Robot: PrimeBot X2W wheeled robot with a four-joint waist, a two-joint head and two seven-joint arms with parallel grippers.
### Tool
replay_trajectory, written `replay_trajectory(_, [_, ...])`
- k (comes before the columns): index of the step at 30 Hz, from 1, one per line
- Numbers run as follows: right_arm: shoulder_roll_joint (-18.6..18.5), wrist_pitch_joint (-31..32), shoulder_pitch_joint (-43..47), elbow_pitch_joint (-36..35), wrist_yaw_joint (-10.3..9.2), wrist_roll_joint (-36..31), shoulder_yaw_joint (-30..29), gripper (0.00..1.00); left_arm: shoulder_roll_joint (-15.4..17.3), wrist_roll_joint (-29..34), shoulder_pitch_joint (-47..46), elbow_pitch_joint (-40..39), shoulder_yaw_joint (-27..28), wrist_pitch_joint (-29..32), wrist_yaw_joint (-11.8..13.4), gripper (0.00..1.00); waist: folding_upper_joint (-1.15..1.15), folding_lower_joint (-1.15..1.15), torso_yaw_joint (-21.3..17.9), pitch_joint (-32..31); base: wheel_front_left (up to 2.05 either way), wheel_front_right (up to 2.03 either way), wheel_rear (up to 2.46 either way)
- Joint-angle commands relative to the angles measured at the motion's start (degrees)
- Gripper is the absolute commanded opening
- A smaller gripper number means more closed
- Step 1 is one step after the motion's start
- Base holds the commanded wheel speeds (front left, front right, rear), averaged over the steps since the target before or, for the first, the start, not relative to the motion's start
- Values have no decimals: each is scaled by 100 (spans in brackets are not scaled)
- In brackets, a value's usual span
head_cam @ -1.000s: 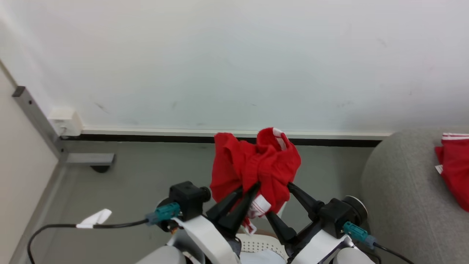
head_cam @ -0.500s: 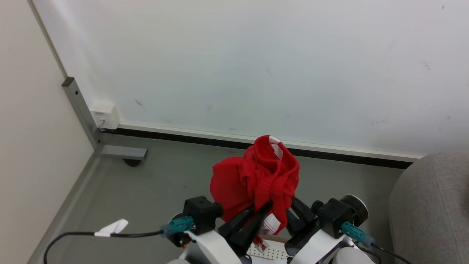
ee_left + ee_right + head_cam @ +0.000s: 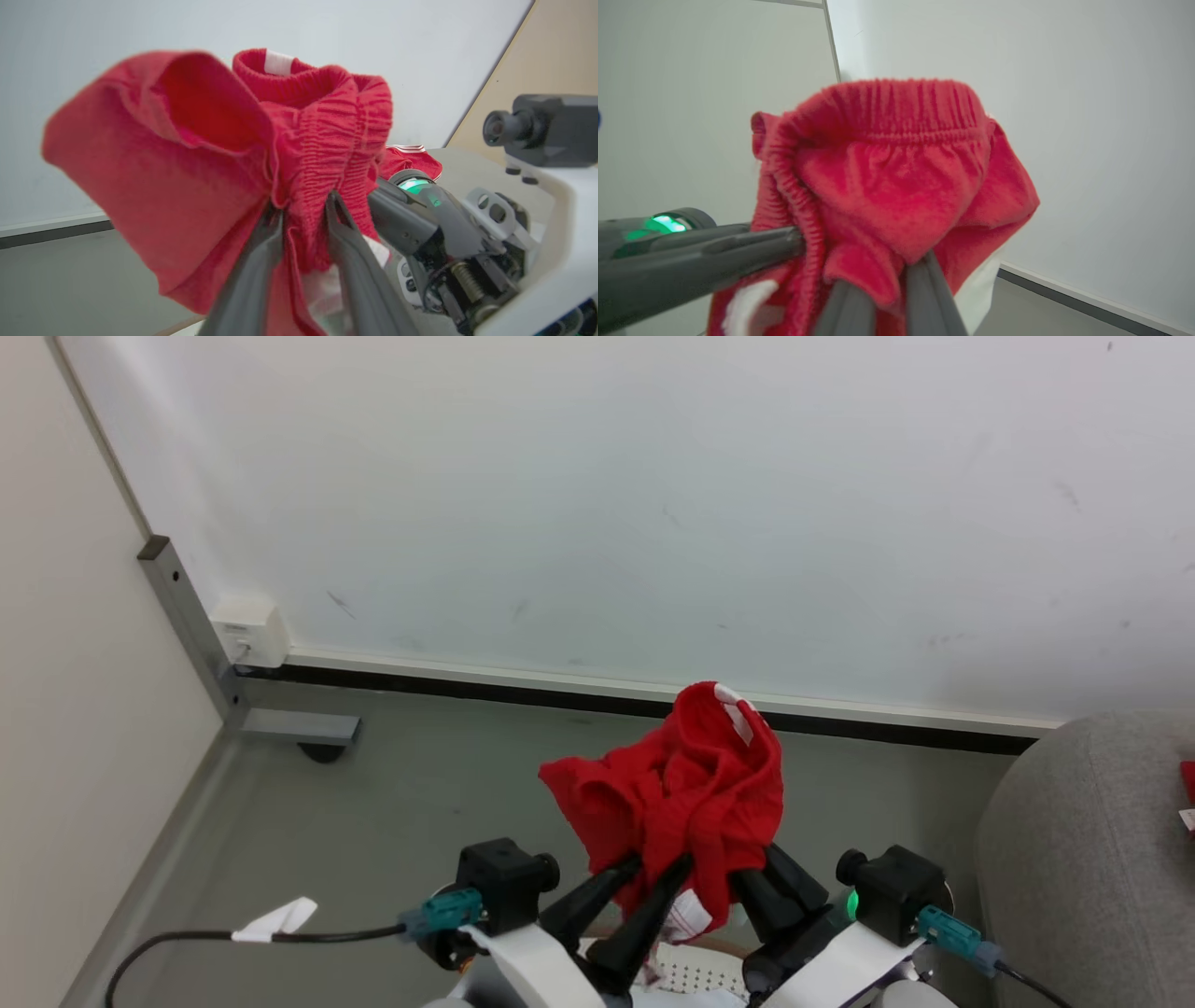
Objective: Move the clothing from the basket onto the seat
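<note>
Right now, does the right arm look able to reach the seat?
Likely yes. The seat lies close on that arm's own side with floor between; the right gripper clamps the red garment and the left gripper is letting go, so the right arm can move on its own.

left gripper (image 3: 659, 864) and right gripper (image 3: 767, 882): each a pair of long, tapering dark fingers on a white wrist shell (image 3: 527, 961), carrying a black boxy camera module (image 3: 499, 875) with a round lens. a teal connector (image 3: 446, 909) at lower left feeds a black cable (image 3: 345, 932) tagged with white tape (image 3: 275, 918); a green light (image 3: 851, 903) glows at lower right.
</note>
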Motion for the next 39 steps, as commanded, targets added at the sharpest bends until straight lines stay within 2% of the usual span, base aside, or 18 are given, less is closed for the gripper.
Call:
replay_trajectory(1, [-38,-19,65,-36,-11,61,-47,0,19,-32,59,24,27,-33,11,85,0,0,-34,18,0,0,0])
replay_trajectory(2, [-49,-19,78,-59,-11,109,-80,0,17,-25,60,21,34,-43,34,100,0,0,-63,29,0,0,0])
replay_trajectory(12, [-128,-18,263,-266,-11,170,-561,0,97,7,94,-66,100,-173,100,100,0,0,-640,140,0,0,0])
replay_trajectory(23, [-378,-12,448,-529,-11,-91,-1224,0,155,291,-105,-74,22,-365,13,100,0,0,-1891,402,0,0,0])
replay_trajectory(31, [-373,-12,516,-802,-11,-171,-1564,0,275,653,-281,5,-52,-506,6,100,0,0,-2875,559,0,0,0])
replay_trajectory(39, [-386,-11,547,-991,-11,-238,-1847,0,264,761,-352,80,-119,-517,0,100,0,0,-3552,662,0,0,0])
